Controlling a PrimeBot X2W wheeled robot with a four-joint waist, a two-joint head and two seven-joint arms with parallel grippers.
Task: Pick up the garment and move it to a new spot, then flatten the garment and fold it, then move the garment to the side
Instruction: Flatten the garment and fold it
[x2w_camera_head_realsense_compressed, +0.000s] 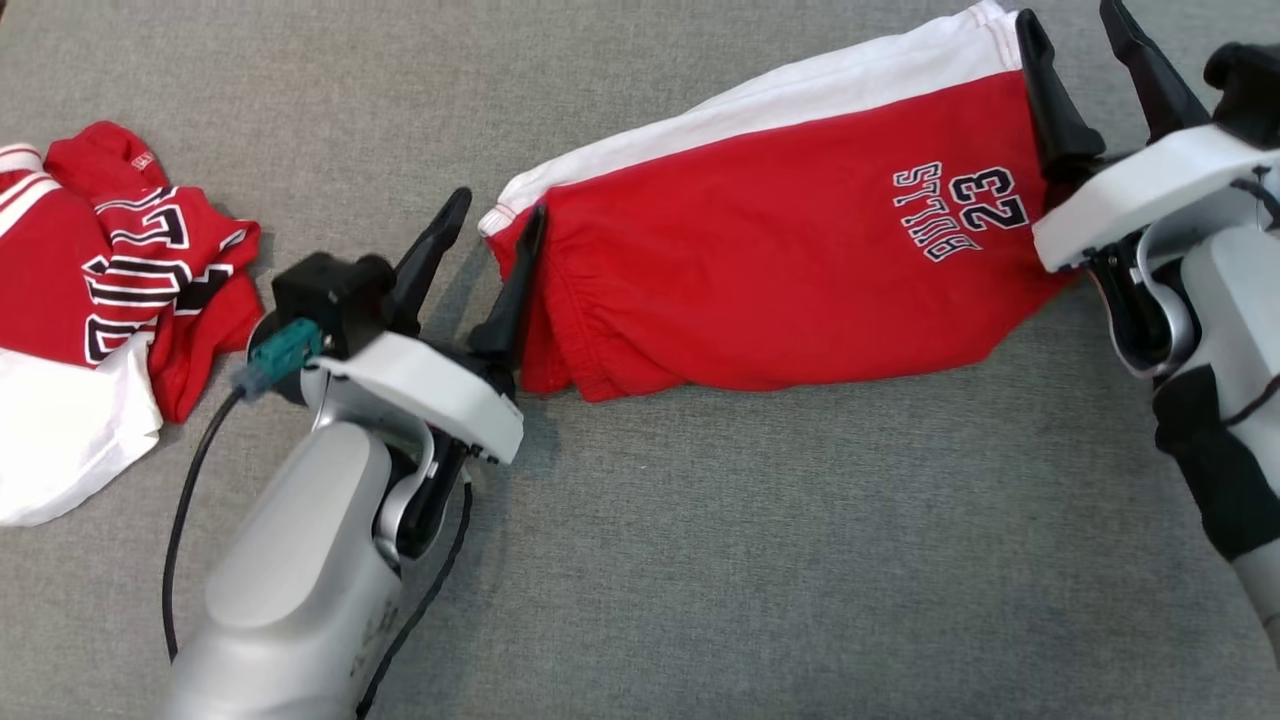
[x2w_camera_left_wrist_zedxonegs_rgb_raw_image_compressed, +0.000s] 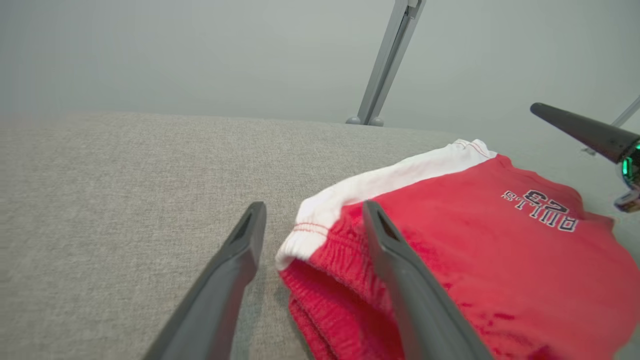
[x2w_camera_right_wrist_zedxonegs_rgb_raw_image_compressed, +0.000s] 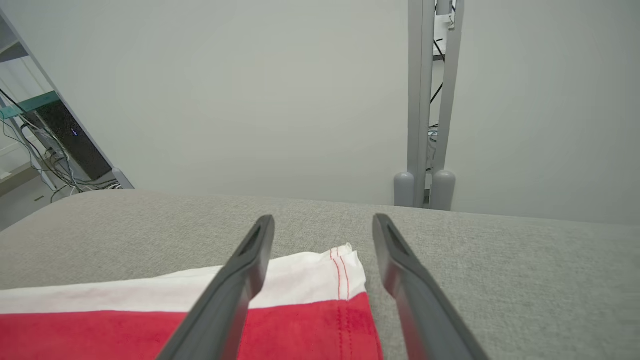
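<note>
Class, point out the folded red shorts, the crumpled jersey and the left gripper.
folded red shorts (x2w_camera_head_realsense_compressed: 760, 270), head view, red panel.
crumpled jersey (x2w_camera_head_realsense_compressed: 150, 270), head view, lettered front.
left gripper (x2w_camera_head_realsense_compressed: 500, 203), head view, midway between fingertips.

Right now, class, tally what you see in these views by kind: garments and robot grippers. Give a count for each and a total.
Garments: 2 (folded shorts, crumpled garment)
Grippers: 2 (left gripper, right gripper, both open)
Total: 4
</note>
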